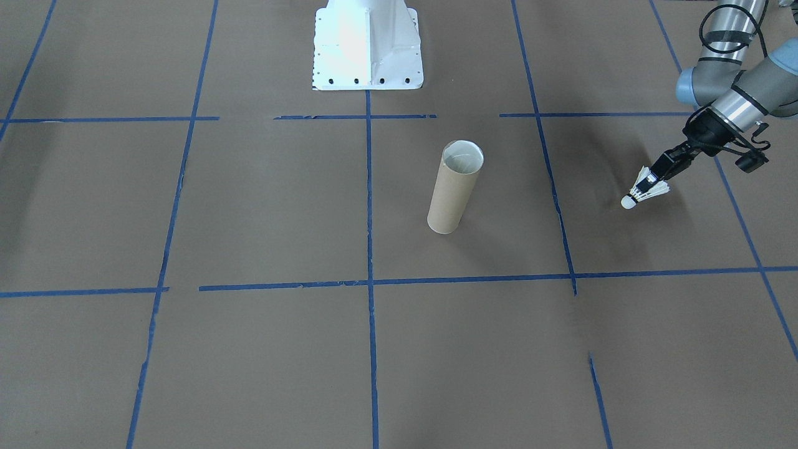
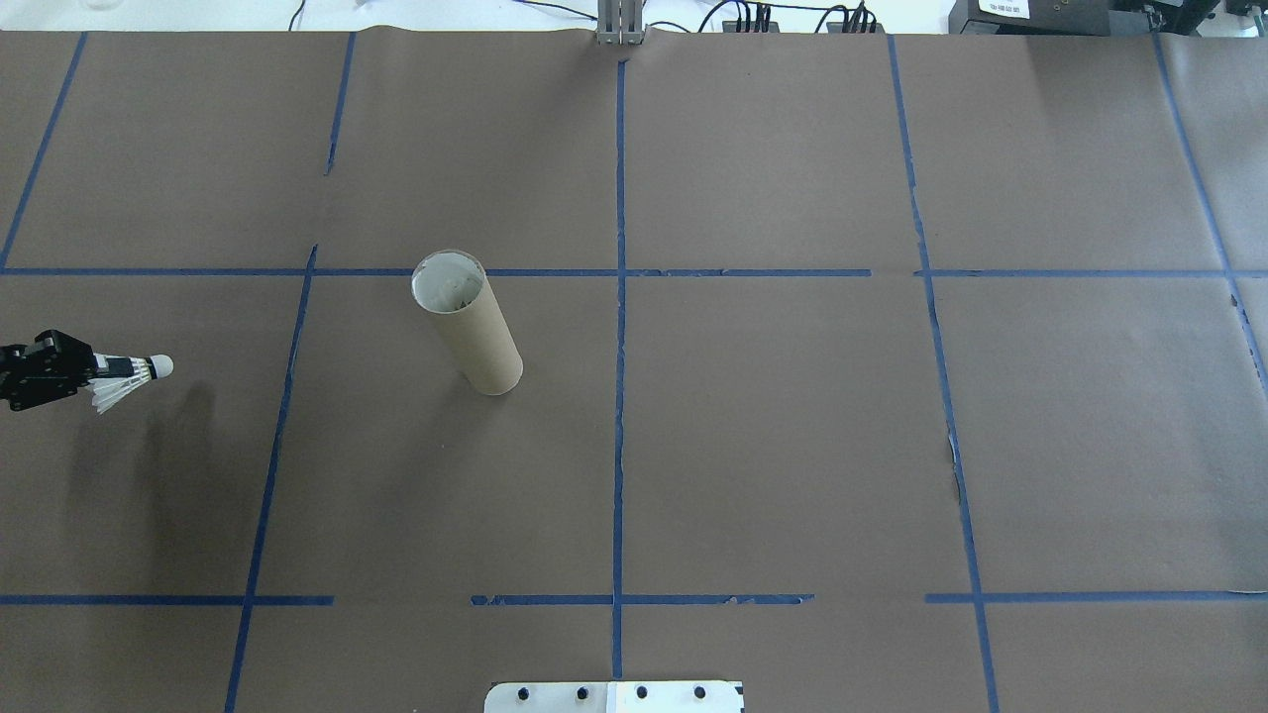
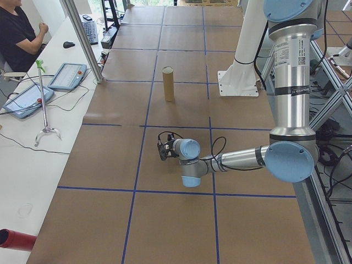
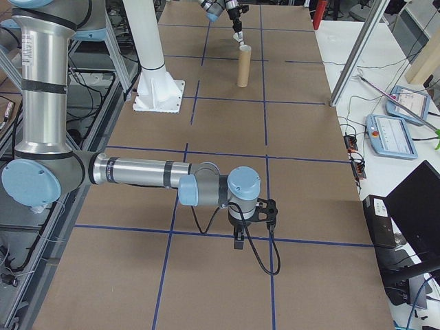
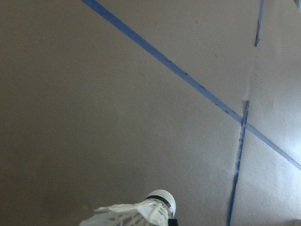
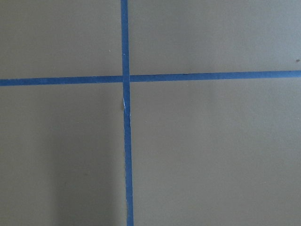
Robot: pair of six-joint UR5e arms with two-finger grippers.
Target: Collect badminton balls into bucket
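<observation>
The table (image 2: 792, 446), covered in brown paper crossed by blue tape lines (image 2: 619, 396), carries the white robot base (image 1: 368, 47) at the robot's edge, and beyond the far side a person (image 3: 19, 33) sits at a white bench with tablets (image 3: 67, 76). The bucket (image 2: 466, 322) stands upright on the robot's left of the centre line, its pale inside showing nothing that can be made out, with bare paper between it and the shuttlecock. The left gripper (image 1: 654, 178) is clamped on the feathered skirt of the badminton ball (image 1: 645, 193), held well apart from the bucket with its cork tip pointing toward it, while the right gripper (image 4: 251, 218) shows only in the right side view, so its opening cannot be told.
</observation>
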